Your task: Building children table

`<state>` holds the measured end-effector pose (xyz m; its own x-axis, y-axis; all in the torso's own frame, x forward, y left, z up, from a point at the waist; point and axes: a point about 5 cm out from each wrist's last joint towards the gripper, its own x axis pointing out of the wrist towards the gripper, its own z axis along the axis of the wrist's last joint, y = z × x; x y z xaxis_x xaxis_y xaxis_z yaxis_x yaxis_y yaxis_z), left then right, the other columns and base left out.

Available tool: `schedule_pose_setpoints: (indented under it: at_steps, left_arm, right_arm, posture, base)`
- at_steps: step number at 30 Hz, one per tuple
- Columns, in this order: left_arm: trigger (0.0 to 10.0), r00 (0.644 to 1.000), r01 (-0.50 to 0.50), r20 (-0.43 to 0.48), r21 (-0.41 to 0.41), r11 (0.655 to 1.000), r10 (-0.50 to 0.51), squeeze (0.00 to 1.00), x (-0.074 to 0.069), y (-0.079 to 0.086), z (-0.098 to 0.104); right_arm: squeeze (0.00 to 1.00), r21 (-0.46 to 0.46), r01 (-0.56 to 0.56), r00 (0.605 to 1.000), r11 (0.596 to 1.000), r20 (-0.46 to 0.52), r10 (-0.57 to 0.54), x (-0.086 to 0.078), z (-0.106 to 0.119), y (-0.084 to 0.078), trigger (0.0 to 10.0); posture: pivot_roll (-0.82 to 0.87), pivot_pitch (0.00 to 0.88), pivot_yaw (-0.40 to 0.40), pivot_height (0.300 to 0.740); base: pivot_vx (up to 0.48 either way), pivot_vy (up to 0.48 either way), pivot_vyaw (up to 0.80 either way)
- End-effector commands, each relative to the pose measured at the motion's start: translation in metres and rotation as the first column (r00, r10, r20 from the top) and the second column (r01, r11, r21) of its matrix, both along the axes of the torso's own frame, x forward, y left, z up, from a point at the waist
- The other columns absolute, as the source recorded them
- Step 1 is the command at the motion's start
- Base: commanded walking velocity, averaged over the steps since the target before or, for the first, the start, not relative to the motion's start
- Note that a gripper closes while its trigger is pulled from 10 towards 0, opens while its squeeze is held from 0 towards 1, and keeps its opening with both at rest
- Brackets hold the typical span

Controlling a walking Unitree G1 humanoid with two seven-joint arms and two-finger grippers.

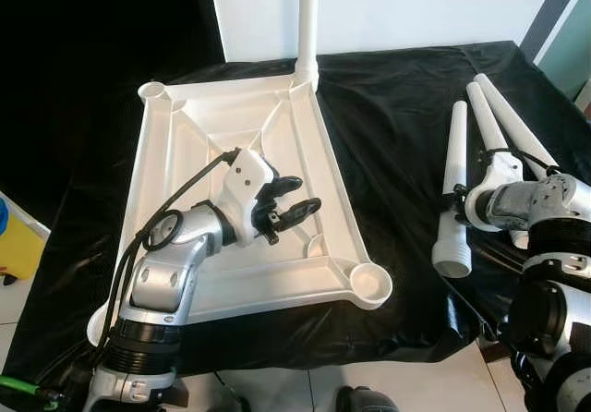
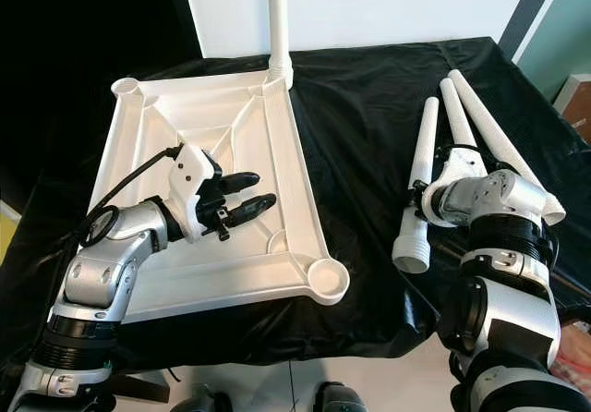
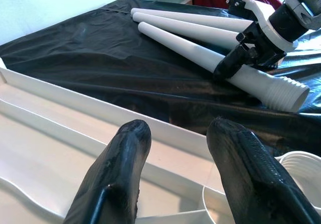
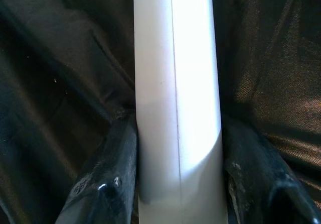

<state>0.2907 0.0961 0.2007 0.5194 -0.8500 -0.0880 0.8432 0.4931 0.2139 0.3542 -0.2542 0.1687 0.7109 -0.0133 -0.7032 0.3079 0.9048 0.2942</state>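
The white children's tabletop (image 1: 319,144) lies upside down on the black cloth. One white leg (image 1: 309,15) stands upright in its far right corner socket. My left gripper (image 1: 303,196) hovers open just over the tabletop's inner face, near the right rim, with nothing between its fingers (image 3: 120,169). Three loose legs lie to the right. My right gripper (image 1: 454,211) is shut on the nearest leg (image 1: 454,153), close to its threaded end; the wrist view shows that leg (image 4: 175,83) held between both fingers (image 4: 115,174). The other two legs (image 1: 503,126) lie beside it.
A bare corner socket (image 1: 371,281) sits at the tabletop's near right, another socket (image 1: 153,90) at the far left. The black cloth (image 1: 388,116) between tabletop and legs is bare. A white wall (image 1: 416,6) stands behind. A yellow object (image 1: 14,241) is on the floor at left.
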Motion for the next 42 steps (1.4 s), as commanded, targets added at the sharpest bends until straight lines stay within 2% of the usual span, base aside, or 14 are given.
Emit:
schedule_pose_setpoints:
  at_steps: [1, 2, 6, 8, 10, 12, 24, 25, 29, 30, 36, 37, 41, 42]
  left_arm:
    - [10.0, 0.986, -0.165, 0.013, -0.022, 0.986, 0.165, 0.0, 0.007, 0.005, 0.0]
    - [10.0, 0.986, -0.169, 0.013, -0.024, 0.985, 0.169, 0.0, 0.008, 0.005, 0.0]
    - [10.0, 0.985, -0.172, 0.01, -0.028, 0.985, 0.173, 0.0, 0.009, 0.004, 0.001]
    - [10.0, 0.983, -0.181, 0.004, -0.035, 0.983, 0.181, 0.0, 0.012, 0.003, 0.002]
    - [10.0, 0.983, -0.181, 0.004, -0.035, 0.983, 0.181, 0.0, 0.012, 0.003, 0.002]
    - [10.0, 0.982, -0.187, 0.004, -0.036, 0.982, 0.187, 0.0, 0.013, 0.003, 0.002]
    - [10.0, 0.97, -0.235, 0.044, -0.076, 0.969, 0.239, 0.0, 0.022, 0.006, 0.011]
    - [10.0, 0.964, -0.265, 0.005, -0.105, 0.959, 0.267, 0.22, 0.03, 0.008, 0.012]
    - [10.0, 0.959, -0.284, -0.027, -0.123, 0.951, 0.283, 0.22, 0.035, 0.01, 0.013]
    - [10.0, 0.953, -0.302, -0.074, -0.155, 0.941, 0.294, 1.0, 0.043, 0.011, 0.015]
    - [10.0, 0.928, -0.371, -0.114, -0.175, 0.912, 0.356, 1.0, 0.06, 0.014, 0.019]
    - [10.0, 0.911, -0.411, -0.109, -0.157, 0.898, 0.398, 0.0, 0.067, 0.016, 0.021]
    - [10.0, 0.874, -0.485, -0.1, -0.13, 0.865, 0.475, 0.0, 0.085, 0.018, 0.031]
    - [10.0, 0.874, -0.485, -0.1, -0.13, 0.865, 0.475, 0.0, 0.085, 0.018, 0.031]
  right_arm:
    - [0.0, 0.064, -0.06, 0.997, 0.996, -0.049, 0.064, 0.0, -0.014, 0.016, 0.0]
    - [0.0, 0.065, -0.085, 0.996, 0.994, 0.009, 0.085, 0.004, -0.005, 0.017, 10.0]
    - [0.0, 0.042, -0.122, 0.989, 0.992, 0.088, 0.118, 0.01, 0.006, 0.018, 10.0]
    - [0.0, -0.025, -0.192, 0.954, 0.981, 0.231, 0.193, 0.017, 0.024, 0.02, 10.0]
    - [0.0, -0.025, -0.192, 0.954, 0.981, 0.231, 0.193, 0.017, 0.024, 0.02, 10.0]
    - [0.0, -0.094, -0.219, 0.912, 0.971, 0.335, 0.238, 0.02, 0.035, 0.021, 10.0]
    - [0.0, -0.227, -0.121, 0.778, 0.966, 0.584, 0.234, 0.019, 0.058, 0.016, 10.0]
    - [0.0, -0.255, -0.102, 0.742, 0.962, 0.624, 0.244, 0.015, 0.059, 0.019, 10.0]
    - [0.0, -0.273, -0.095, 0.719, 0.957, 0.646, 0.256, 0.013, 0.058, 0.021, 10.0]
    - [0.0, -0.258, -0.128, 0.671, 0.958, 0.688, 0.275, 0.008, 0.056, 0.03, 10.0]
    - [0.0, -0.228, -0.197, 0.58, 0.953, 0.757, 0.302, -0.004, 0.052, 0.05, 10.0]
    - [0.0, -0.223, -0.222, 0.55, 0.949, 0.775, 0.311, -0.008, 0.052, 0.056, 10.0]
    - [0.0, -0.262, -0.25, 0.454, 0.932, 0.819, 0.352, -0.016, 0.058, 0.068, 10.0]
    - [0.0, -0.262, -0.25, 0.454, 0.932, 0.819, 0.352, -0.016, 0.058, 0.068, 10.0]
  posture:
    - [-0.07, 0.132, 0.034, 0.74]
    - [-0.07, 0.133, 0.033, 0.74]
    - [-0.07, 0.132, 0.033, 0.74]
    - [-0.07, 0.131, 0.034, 0.74]
    - [-0.07, 0.131, 0.034, 0.74]
    - [-0.07, 0.13, 0.035, 0.74]
    - [-0.07, 0.13, 0.031, 0.74]
    - [-0.07, 0.128, 0.033, 0.74]
    - [-0.07, 0.128, 0.033, 0.74]
    - [-0.07, 0.125, 0.038, 0.74]
    - [-0.08, 0.121, 0.049, 0.74]
    - [-0.08, 0.119, 0.053, 0.74]
    - [-0.08, 0.115, 0.066, 0.74]
    - [-0.08, 0.115, 0.066, 0.74]
  base:
    - [0.0, 0.0, 0.0]
    - [0.0, 0.0, 0.0]
    - [0.0, 0.0, 0.0]
    - [0.0, 0.0, 0.0]
    - [0.0, 0.0, 0.0]
    - [0.0, 0.0, 0.0]
    - [0.0, 0.0, 0.0]
    - [0.0, 0.0, 0.0]
    - [0.0, 0.0, 0.0]
    - [0.0, 0.0, 0.0]
    - [0.0, 0.0, 0.0]
    - [0.0, 0.0, 0.0]
    - [0.0, 0.0, 0.0]
    - [0.0, 0.0, 0.0]
